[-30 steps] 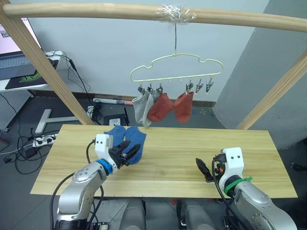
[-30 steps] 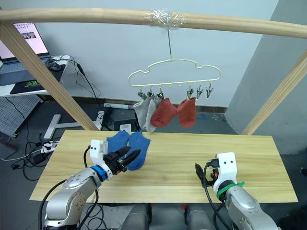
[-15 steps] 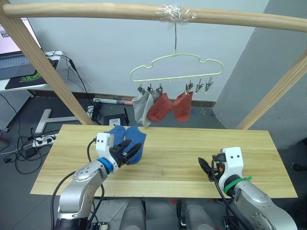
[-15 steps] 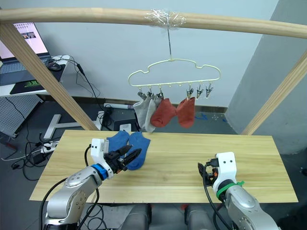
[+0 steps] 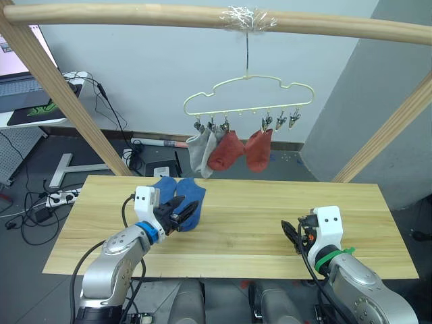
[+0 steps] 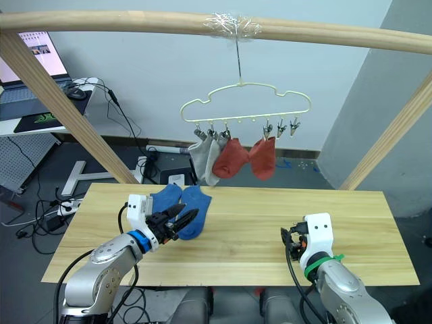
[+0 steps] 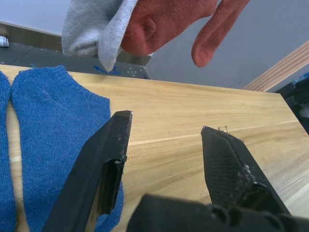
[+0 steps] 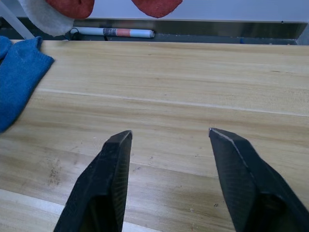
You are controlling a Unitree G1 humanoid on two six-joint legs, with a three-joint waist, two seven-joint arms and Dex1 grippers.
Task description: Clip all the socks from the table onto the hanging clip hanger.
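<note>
- My left gripper (image 5: 177, 214) is released, holding nothing; it hovers low over the table (image 5: 256, 229) near its left end, with one finger (image 7: 104, 164) above the edge of the nearer blue sock.
- Two blue socks (image 5: 177, 199) lie flat side by side, touching, at the far-left part of the table, close to the far edge. Their long axes run from the far edge toward the near edge, angled slightly.
- The hanger (image 5: 248, 96) hangs by its thin hook from the wooden beam (image 5: 169, 17) above the table's far edge, its long axis running left to right, level.
- On its left clips hang two grey socks (image 5: 200, 152), pressed together and pointing down.
- Next come two red socks (image 5: 226, 150): the left one slants down to the left, the other (image 5: 258, 150) hangs nearly straight down. Further right, two clips (image 5: 288, 120) are bare.
- My right gripper (image 5: 291, 233) is released and holds nothing, low over bare wood near the near-right part of the table.
- I can read no writing or labels on any of these.
</note>
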